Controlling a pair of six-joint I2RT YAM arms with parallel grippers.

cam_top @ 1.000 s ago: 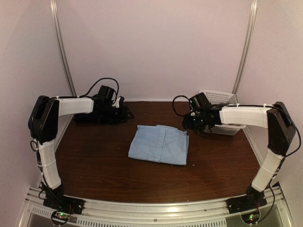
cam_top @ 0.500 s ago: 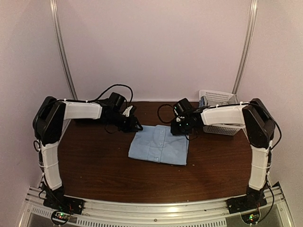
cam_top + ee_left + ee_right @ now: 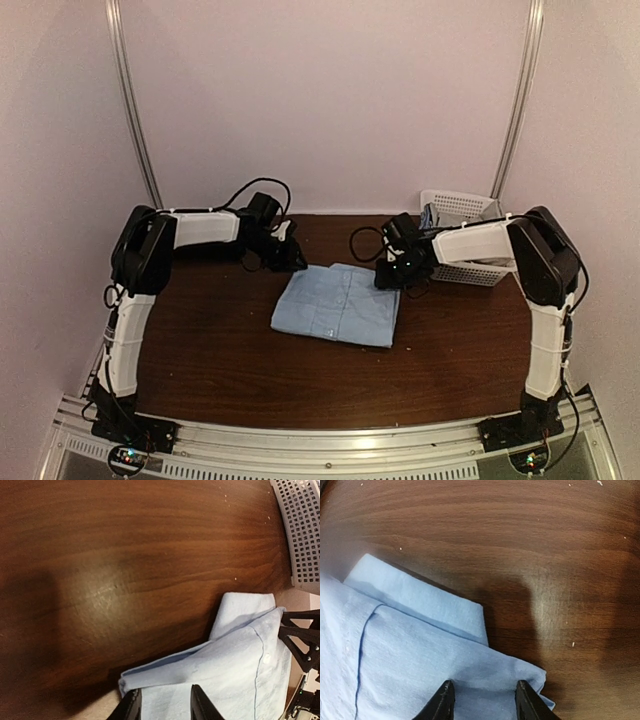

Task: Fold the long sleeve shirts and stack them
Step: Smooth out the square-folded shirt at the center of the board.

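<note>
Black fingers [image 3: 131, 707] of my left jaws stand parted over the far left corner of the folded light blue shirt [image 3: 335, 305], with cloth showing in the gap. I cannot tell whether they touch it. My right jaws are likewise spread above the shirt's far right corner. The shirt lies flat mid-way across the dark wooden bench [image 3: 200, 350]. A white lattice basket [image 3: 462, 206] sits at the far right edge.
</note>
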